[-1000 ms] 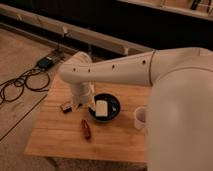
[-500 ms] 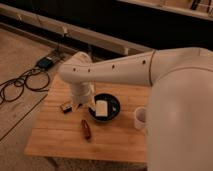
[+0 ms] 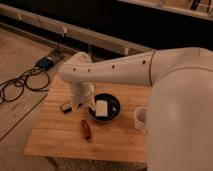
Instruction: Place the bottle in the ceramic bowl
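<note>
The ceramic bowl is round, shallow and glossy black, and it sits at the middle of the wooden table. A white blocky object lies inside it. A slender brown bottle-like object lies on its side on the table, in front of the bowl and to its left. My white arm reaches in from the right. My gripper hangs below the wrist at the bowl's left rim, above the table and behind the brown object.
A white cylindrical cup stands right of the bowl, close to my arm's body. A small dark item lies on the table left of the gripper. Black cables and a power unit lie on the floor at left.
</note>
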